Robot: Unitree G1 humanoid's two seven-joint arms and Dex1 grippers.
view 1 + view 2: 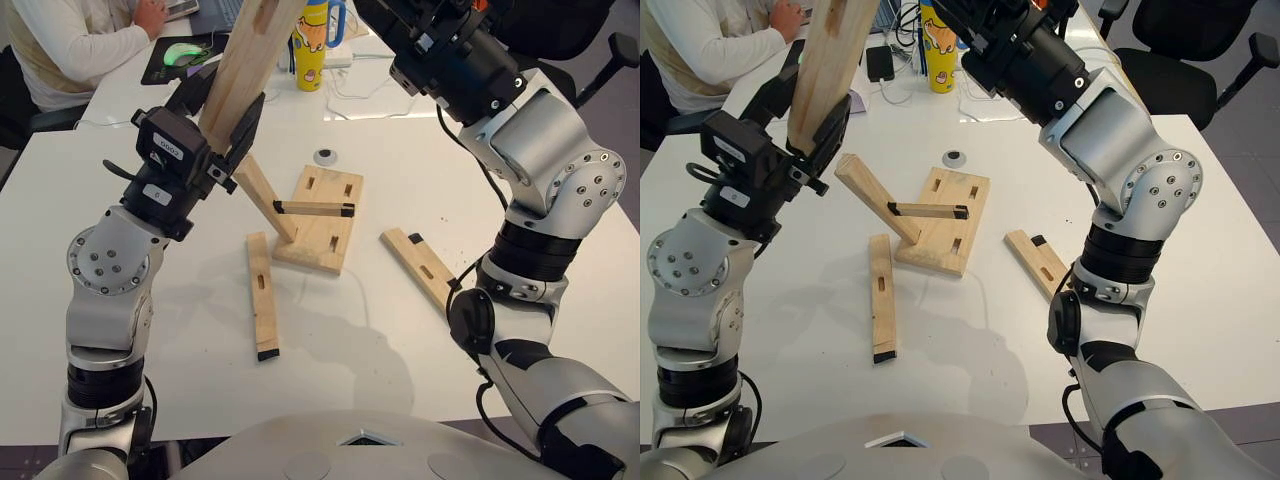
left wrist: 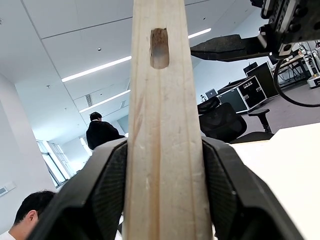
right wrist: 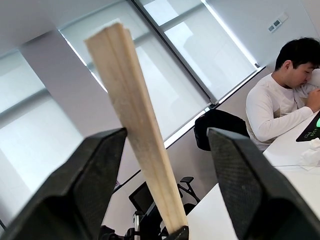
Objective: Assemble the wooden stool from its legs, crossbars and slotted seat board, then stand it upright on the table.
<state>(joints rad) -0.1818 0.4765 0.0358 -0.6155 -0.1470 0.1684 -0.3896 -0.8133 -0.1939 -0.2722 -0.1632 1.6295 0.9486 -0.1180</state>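
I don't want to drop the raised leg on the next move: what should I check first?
1. Left gripper clamped on raised leg: ok, fingers press both sides.
2. Right gripper open: ok, fingers apart, nothing clamped.
3. Seat board flat, slots up: ok.
4. Crossbar leg upright: not ok, it leans.
5. Crossbar leg seated in a slot: cannot tell.
6. Left loose leg and right loose leg lying flat: ok.
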